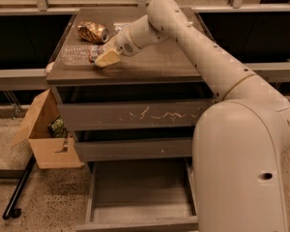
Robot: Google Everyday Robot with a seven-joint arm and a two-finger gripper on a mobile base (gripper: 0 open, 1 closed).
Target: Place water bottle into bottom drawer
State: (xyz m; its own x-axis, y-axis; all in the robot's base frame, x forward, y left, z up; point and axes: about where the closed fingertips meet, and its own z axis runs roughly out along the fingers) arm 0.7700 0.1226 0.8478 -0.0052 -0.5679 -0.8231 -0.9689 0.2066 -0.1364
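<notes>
The water bottle (75, 56), clear crinkled plastic with a red-green label band, lies on its side at the left of the cabinet top (154, 64). My gripper (107, 58) is low over the top at the bottle's right end, by the label band, and its tan tip hides part of that end. The bottom drawer (140, 197) is pulled open below, and its flat inside is bare.
A crushed gold can (93, 32) lies behind the bottle, with a silver packet (120, 27) beside it. The white-scratched drawer front (150, 115) and the middle drawer (135, 150) are nearly shut. An open cardboard box (44, 137) and a black pole (19, 190) sit on the floor at left.
</notes>
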